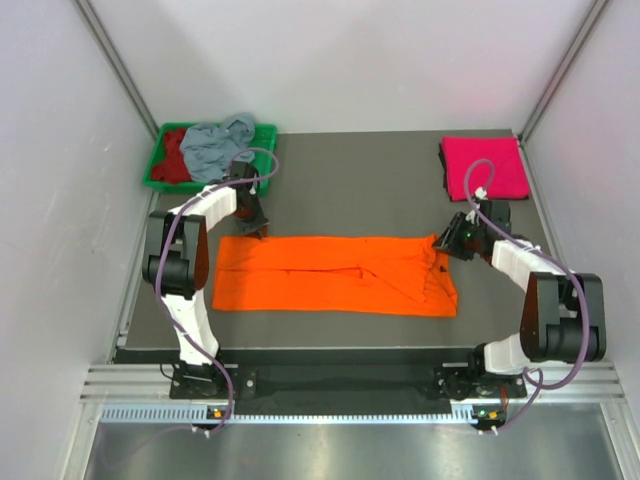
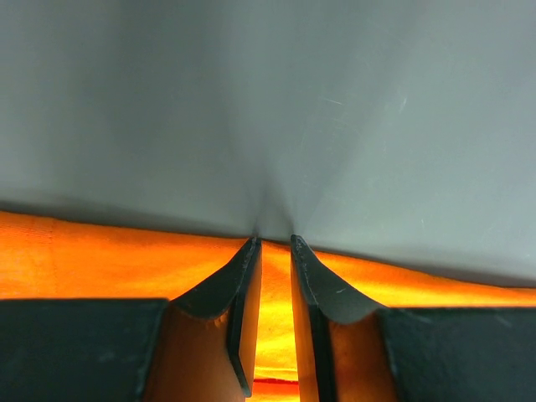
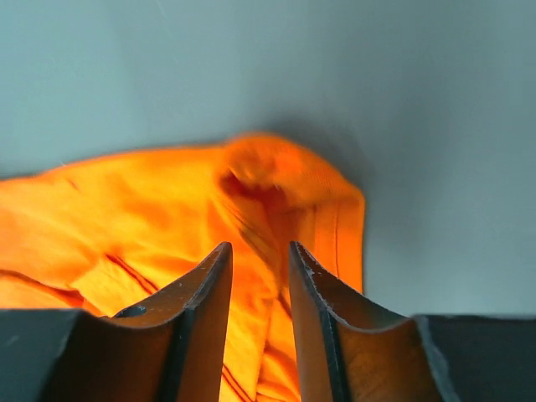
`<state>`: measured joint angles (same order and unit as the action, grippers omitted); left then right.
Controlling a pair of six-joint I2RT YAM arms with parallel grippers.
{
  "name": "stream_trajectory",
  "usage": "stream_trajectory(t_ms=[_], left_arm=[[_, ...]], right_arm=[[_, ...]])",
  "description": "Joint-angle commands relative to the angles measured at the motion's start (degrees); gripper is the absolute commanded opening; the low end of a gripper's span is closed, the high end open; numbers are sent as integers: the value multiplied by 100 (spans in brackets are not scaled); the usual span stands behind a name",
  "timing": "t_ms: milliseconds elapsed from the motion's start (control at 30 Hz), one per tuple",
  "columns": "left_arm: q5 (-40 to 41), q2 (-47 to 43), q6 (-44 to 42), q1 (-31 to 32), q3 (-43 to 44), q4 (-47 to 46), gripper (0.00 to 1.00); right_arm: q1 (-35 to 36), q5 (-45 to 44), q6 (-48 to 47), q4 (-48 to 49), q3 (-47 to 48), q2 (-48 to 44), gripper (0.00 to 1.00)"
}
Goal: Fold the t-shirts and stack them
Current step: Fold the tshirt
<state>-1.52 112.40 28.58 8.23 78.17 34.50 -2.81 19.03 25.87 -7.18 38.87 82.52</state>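
Since the orange shirt (image 1: 335, 272) lies flat mid-table as a long band, sleeves tucked in, I judge its lengthwise fold made and the crosswise fold due now. My left pincer (image 1: 256, 226) sits at the band's far left corner, tips down on the table (image 1: 350, 170) right at the hem. Its gap is a thin slit, and I cannot tell whether cloth is nipped in it. My right pincer (image 1: 440, 240) is at the far right corner, where the cloth is bunched. Its fingers stand narrowly apart above the cloth, and nothing looks caught between them.

The pink shirt (image 1: 484, 167) lies folded at the far right of the table, well apart. The grey shirt (image 1: 215, 140) and the red shirt (image 1: 175, 155) are heaped in the tray (image 1: 155, 165) at far left.

Next, I think, each end needs a sure pinch through every layer. Then one end should be carried over onto the other, kept low and level so the layers don't slide apart. The bunched right corner wants smoothing first.
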Motion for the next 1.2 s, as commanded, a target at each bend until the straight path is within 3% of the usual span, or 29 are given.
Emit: stream_trajectory(t_ms=[0,433,1167], left_arm=[[547,283,-98,-146,-21,171,26],[521,309,-89,-146,-56,136,26],[582,291,-107,-146,-56,171,26]], right_arm=[[-62,-268,-398,-529,603,-219,34],[-18,-215,-557,-890,1526,466,34],[402,-171,-477,-565,1404,765,37]])
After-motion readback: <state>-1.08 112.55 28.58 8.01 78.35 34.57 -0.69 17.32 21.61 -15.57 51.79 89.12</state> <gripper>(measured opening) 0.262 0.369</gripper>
